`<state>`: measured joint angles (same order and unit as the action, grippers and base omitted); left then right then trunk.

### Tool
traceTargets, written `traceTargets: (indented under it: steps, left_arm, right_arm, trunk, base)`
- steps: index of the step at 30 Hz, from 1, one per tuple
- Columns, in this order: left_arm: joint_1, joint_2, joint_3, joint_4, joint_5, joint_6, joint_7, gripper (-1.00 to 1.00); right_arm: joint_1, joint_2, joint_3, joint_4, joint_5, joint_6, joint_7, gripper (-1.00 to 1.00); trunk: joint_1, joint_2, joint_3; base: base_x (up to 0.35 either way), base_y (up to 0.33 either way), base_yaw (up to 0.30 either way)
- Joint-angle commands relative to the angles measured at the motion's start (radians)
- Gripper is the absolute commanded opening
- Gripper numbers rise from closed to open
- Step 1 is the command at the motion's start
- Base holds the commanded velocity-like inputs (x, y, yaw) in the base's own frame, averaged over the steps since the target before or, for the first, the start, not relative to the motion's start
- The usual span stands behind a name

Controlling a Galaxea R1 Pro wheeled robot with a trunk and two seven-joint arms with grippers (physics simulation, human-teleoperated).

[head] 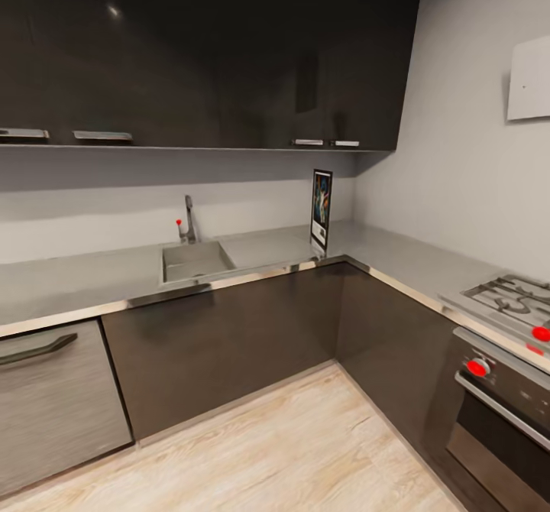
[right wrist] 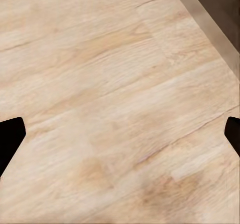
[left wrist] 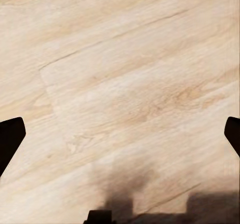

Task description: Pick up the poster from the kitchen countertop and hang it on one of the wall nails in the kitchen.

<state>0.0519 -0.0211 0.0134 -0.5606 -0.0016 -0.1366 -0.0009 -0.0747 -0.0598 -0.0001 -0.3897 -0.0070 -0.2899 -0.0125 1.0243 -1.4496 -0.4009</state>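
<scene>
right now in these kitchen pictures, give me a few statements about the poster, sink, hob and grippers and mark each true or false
1. The black-framed portrait poster stands upright on the long grey countertop. True.
2. The poster lies flat inside the inset steel sink. False: it stands to the sink's right, near the counter's corner.
3. The gas hob sits on the counter's right-hand run, above the oven with red knobs. True.
4. The left gripper is shut on the poster. False: its dark fingertips are wide apart over the pale wood floor.
5. The right gripper is open above the floor. True.
</scene>
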Motion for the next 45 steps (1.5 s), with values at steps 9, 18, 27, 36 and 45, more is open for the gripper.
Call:
traceTargets:
  steps: [9, 18, 27, 36, 45]
  left_arm:
    - [0.0, 0.0, 0.002, -0.001, 0.0, -0.002, 0.0, 1.0]
    - [0.0, 0.0, 0.003, -0.001, 0.0, -0.002, 0.001, 1.0]
    - [0.0, 0.001, 0.004, -0.001, 0.003, -0.002, 0.001, 1.0]
    - [0.0, 0.007, 0.025, -0.001, 0.003, -0.002, 0.001, 1.0]
    - [0.0, 0.007, 0.041, -0.001, 0.003, -0.002, 0.001, 1.0]
  right_arm:
    - [0.0, 0.0, 0.0, 0.0, -0.001, -0.003, -0.001, 1.0]
    - [-0.001, 0.004, 0.0, -0.021, -0.001, -0.012, -0.002, 1.0]
    - [0.001, 0.028, 0.008, -0.381, -0.002, -0.081, 0.0, 1.0]
    - [-0.025, 0.073, 0.071, -0.924, -0.004, 0.285, 0.002, 1.0]
    - [-0.268, 0.083, 0.178, -1.078, -0.003, 0.623, 0.0, 1.0]
  trunk:
    - [0.001, 0.0, -0.001]
    - [0.001, 0.0, -0.001]
    - [0.001, 0.0, -0.001]
    - [0.001, 0.0, -0.001]
    - [0.001, 0.0, -0.001]
  base:
    - [0.333, 0.0, 0.0]
    - [0.3, 0.0, 0.0]
    - [0.019, 0.0, 0.0]
    - [0.001, 0.0, 0.0]
    - [0.0, 0.0, 0.0]
